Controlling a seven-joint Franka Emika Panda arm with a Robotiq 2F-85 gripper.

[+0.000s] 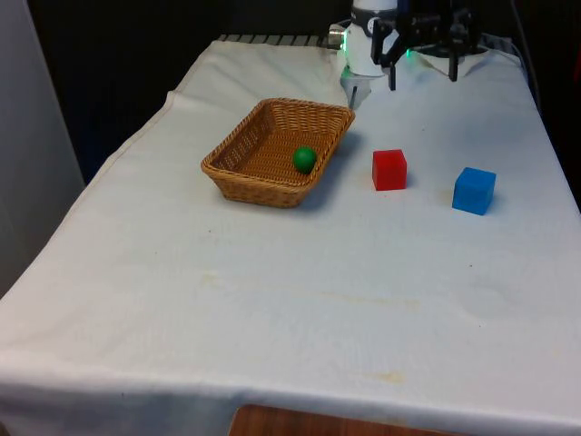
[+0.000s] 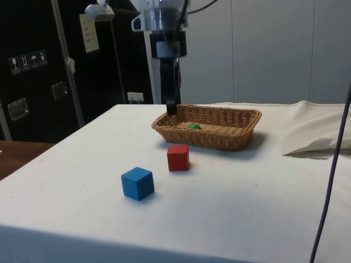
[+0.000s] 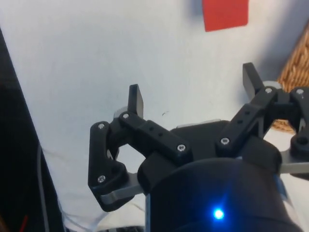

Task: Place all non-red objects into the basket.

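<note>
Basket [image 1: 238,150]: wicker, rectangular, upper centre-left of frame, set at an angle on the cloth [image 1: 272,300]. Ball [image 1: 304,159]: green, inside basket, near its right-hand wall. Red cube [image 1: 389,169]: on cloth just right of basket, not touching it. Blue cube [image 1: 474,190]: further right, slightly lower in frame, apart from red cube. Gripper [image 1: 422,80]: black, top centre-right of frame, above the cloth's far end, fingers [image 1: 393,77] pointing down w/ a wide gap between them, nothing held. Cloth: white, covers most of frame; faint stains lower centre. Wood edge [image 1: 300,423] at bottom centre.
</note>
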